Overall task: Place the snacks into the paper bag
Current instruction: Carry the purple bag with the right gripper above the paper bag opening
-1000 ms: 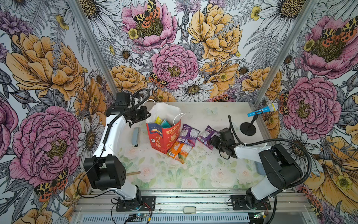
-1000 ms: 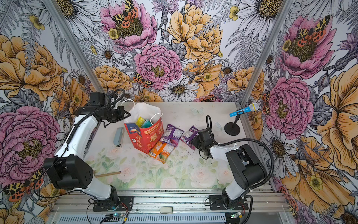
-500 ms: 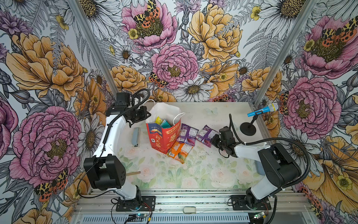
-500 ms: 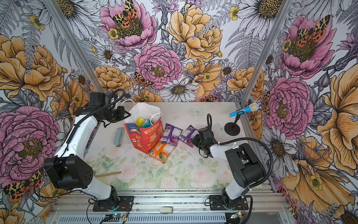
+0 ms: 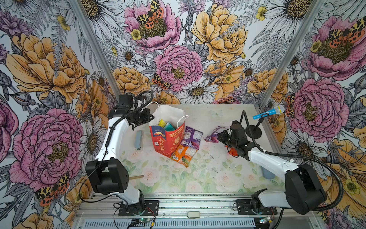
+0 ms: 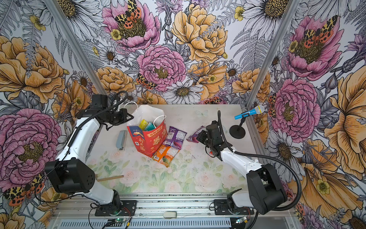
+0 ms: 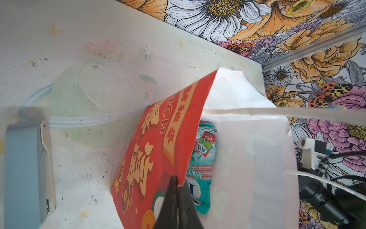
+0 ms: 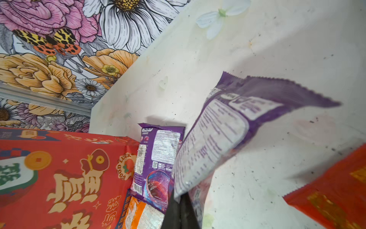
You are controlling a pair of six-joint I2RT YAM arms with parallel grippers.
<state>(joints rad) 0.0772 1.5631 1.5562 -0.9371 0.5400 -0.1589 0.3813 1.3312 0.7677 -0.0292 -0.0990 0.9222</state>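
The red paper bag stands upright left of the table's middle. My left gripper is shut on its rim at the open top. A teal packet and a yellow one lie inside. My right gripper is shut on the edge of a purple packet, which hangs above the table to the right of the bag. A second purple packet and an orange packet lean against the bag's right side. A small red-orange packet lies under the right arm.
A grey rectangular block lies left of the bag. A blue toy microphone on a black stand is at the back right. A wooden stick lies near the left arm's base.
My right gripper has shut on the purple packet and raised it off the table, a little away from the bag. The left gripper and the bag have stayed put.
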